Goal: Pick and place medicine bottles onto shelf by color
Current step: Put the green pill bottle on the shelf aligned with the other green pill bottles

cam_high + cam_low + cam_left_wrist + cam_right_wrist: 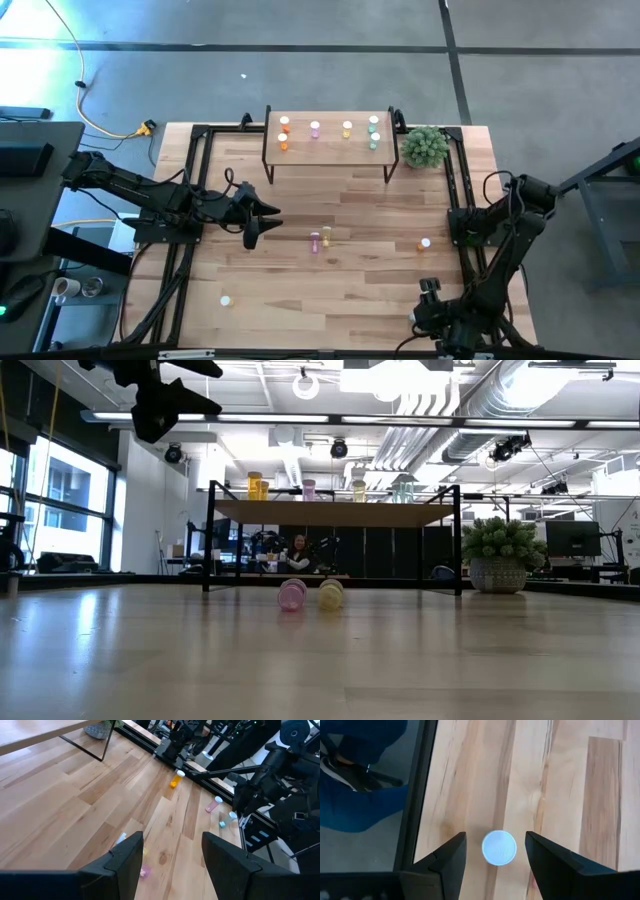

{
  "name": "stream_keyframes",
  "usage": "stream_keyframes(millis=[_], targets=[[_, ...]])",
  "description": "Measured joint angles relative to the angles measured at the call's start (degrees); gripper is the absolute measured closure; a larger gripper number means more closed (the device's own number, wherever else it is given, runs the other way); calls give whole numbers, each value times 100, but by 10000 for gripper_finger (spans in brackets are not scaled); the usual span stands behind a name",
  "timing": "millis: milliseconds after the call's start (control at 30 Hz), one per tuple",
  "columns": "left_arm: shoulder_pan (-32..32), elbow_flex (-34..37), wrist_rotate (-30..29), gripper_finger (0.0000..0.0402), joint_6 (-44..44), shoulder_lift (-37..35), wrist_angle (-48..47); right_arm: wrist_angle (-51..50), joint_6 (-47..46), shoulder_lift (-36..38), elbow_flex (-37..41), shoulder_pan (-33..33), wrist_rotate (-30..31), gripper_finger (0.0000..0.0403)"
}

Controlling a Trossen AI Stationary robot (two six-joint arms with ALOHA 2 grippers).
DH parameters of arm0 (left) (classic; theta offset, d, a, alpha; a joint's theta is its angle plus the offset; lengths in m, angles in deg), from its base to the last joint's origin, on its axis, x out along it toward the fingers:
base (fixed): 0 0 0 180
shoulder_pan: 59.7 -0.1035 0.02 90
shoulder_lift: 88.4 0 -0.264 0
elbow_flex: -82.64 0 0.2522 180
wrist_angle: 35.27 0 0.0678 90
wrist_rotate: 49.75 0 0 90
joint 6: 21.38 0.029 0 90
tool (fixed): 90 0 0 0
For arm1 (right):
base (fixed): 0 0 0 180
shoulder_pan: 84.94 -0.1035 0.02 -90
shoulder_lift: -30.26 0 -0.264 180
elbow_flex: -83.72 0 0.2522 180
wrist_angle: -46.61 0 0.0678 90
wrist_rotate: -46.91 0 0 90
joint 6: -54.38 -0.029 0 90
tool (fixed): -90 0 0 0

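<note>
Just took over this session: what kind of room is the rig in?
Likely a robotics lab or open workshop: exposed ceiling ducts, a monitor on a bench behind the table, and a person seated beyond the shelf.

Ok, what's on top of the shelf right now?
The shelf holds upright bottles in a row: orange at one end, then pink, yellow, and green by the plant. The board hides the table directly beneath it from above; the low view shows nothing under there.
</note>
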Motion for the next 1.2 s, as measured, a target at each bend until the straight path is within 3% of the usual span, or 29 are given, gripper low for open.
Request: stream_keyframes(millis=[633,1000,1200], targets=[[0,0,11,209,1,0,0,-29,-466,-491,-2,4,-39,210],[2,0,13,209,5,0,-2,-51,-503,-488,-2,74,-25,301],[1,0,11,209,7,6,-47,-49,-556,-478,-5,209,-50,297]])
